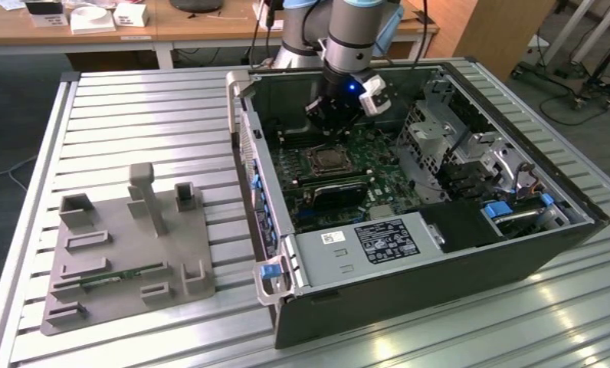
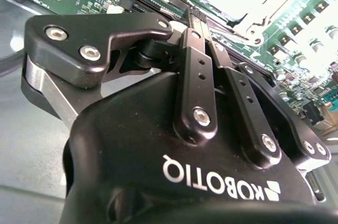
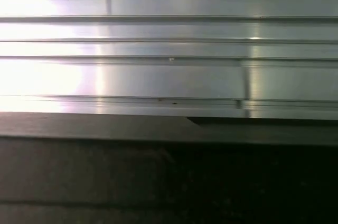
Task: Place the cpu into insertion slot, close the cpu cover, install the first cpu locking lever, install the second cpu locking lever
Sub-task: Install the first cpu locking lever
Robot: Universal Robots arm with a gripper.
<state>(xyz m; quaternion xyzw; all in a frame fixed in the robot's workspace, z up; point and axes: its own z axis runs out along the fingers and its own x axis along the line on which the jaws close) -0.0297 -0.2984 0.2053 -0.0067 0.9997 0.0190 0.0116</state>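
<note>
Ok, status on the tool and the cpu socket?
Tool shut, empty, tips down just beside the insertion slot. Cpu cover looks closed. Nothing in the way.

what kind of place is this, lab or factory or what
Most likely a robotics lab or test workshop. An opened computer case lies on a slatted aluminium table, with the arm's hand over its motherboard. A grey fixture tray sits beside it, with wooden desks behind.

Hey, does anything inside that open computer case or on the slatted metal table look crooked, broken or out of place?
Nothing stands out. The open black computer case sits squarely on the slatted metal table, the green circuit board looks intact, and the black gripper hangs just above the square metal-rimmed socket.
</note>
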